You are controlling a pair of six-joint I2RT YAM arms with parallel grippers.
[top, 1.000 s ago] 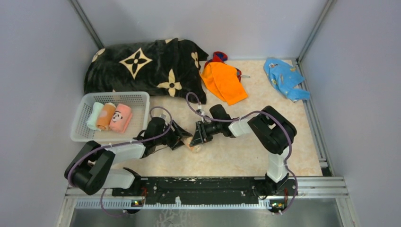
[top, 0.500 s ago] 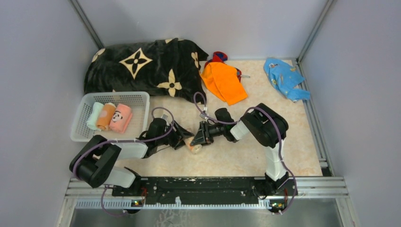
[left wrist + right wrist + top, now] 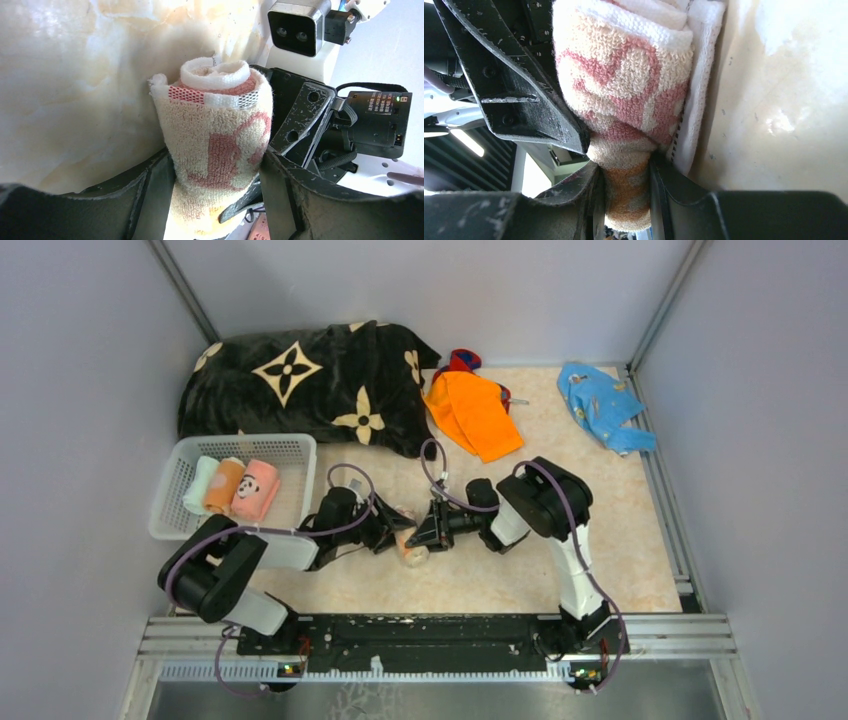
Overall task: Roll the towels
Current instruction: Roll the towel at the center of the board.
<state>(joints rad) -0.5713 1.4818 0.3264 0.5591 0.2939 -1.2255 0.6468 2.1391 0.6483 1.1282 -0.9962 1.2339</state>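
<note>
The cream-and-pink rolled towel (image 3: 215, 145) lies on the tabletop (image 3: 520, 580) between both arms. The left fingers (image 3: 150, 200) hug its middle, and the right fingers (image 3: 671, 197) pinch one end. Both should hold snug, not hard, so its loose white edge does not pop open, then move together. The tabletop is pale and marbled, with grey walls (image 3: 100, 340) around. Three rolls (image 3: 232, 487) sit in the white basket (image 3: 290, 452). An orange towel (image 3: 475, 415), a blue cloth (image 3: 600, 405) and a black blanket (image 3: 300, 375) lie at the back.

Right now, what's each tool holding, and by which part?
Both hold one rolled pink-patterned towel: left tool across its body, right tool pinching one end.
</note>
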